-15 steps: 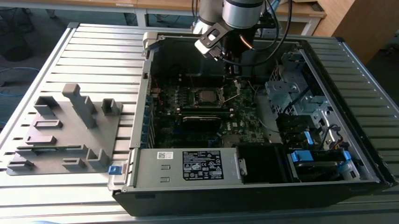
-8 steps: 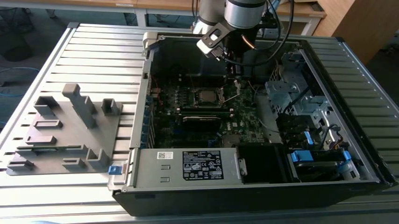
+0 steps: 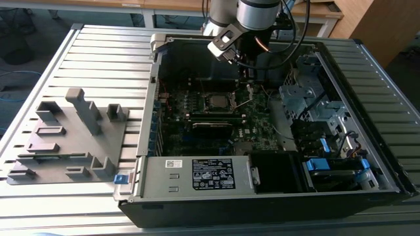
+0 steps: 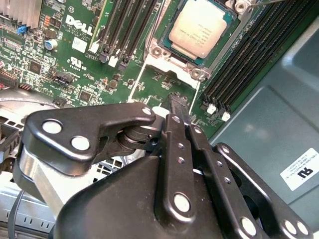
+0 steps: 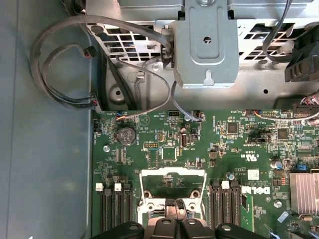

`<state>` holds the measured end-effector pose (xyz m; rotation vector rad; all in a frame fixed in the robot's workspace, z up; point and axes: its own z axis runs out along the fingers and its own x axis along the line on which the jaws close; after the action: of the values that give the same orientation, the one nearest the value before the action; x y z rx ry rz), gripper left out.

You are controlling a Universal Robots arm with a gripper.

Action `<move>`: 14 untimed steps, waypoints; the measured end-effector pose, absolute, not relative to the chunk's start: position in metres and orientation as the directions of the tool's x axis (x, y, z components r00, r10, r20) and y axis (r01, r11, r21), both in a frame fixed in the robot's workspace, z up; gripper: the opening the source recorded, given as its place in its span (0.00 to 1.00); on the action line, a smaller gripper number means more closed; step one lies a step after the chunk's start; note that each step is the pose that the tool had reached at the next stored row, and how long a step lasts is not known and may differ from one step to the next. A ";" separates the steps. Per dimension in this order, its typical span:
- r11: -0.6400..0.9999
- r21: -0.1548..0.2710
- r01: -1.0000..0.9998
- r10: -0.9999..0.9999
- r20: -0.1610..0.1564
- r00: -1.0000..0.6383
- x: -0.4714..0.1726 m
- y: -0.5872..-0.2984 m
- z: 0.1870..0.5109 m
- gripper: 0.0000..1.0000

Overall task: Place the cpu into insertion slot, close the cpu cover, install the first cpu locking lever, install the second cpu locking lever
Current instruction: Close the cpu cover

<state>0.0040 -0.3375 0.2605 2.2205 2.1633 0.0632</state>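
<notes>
CPU [image 4: 199, 27] lies flat in the insertion slot [image 3: 206, 101], with the cpu cover [image 4: 175, 63] still swung up off it. Gripper [image 4: 179, 104] is closed on nothing, fingertips pressed together, hovering just beside the socket's edge. Risks from here: the closed tips could skid off a thin springy lever wire and strike the memory slots [image 4: 254, 55] or small board parts nearby. An unhooked lever would leave the cover free to lift.

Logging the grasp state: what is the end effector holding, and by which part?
Nothing: the end effector is shut with nothing between its fingers, near the cpu.
</notes>
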 end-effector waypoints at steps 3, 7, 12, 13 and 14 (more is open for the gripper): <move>-0.026 0.058 0.998 1.000 0.001 0.026 0.004 -0.337 0.262 0.11; -0.026 0.058 0.998 1.000 0.001 0.026 0.004 -0.337 0.264 0.11; -0.026 0.058 0.998 1.000 0.001 0.026 0.004 -0.337 0.264 0.11; -0.026 0.058 0.998 1.000 0.001 0.026 0.005 -0.337 0.264 0.11; -0.026 0.058 0.998 1.000 0.001 0.026 0.005 -0.338 0.264 0.11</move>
<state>0.0052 -0.3375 0.2637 2.2205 2.1634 0.0634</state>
